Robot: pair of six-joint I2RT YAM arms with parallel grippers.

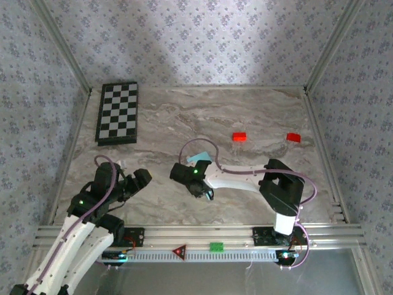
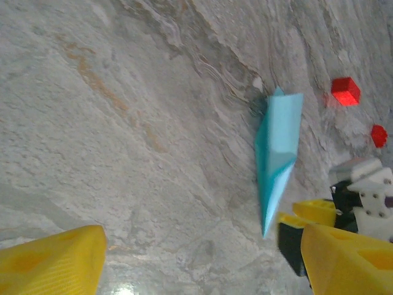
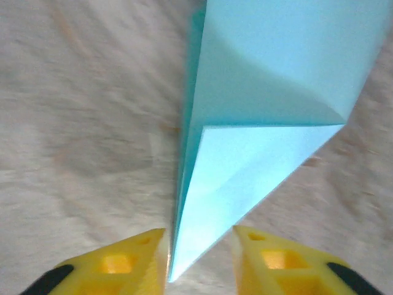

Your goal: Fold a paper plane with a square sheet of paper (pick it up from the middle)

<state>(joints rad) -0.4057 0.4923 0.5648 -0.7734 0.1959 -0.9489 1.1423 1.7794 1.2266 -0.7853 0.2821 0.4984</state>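
The paper plane, a light cyan dart with a centre crease, lies on the marble table. Its pointed tip sits between my right gripper's yellow fingers. Those jaws stand apart: the left finger is close beside the paper's edge and the right finger is clear of it. In the top view the right gripper hangs over the tip, with the plane's tail showing beyond it. My left gripper is wide open over bare marble, left of the plane. In the top view the left gripper sits at the near left.
Two small red blocks lie to the far right of the plane. A chessboard lies at the back left. A green block and a red triangle sit on the front rail.
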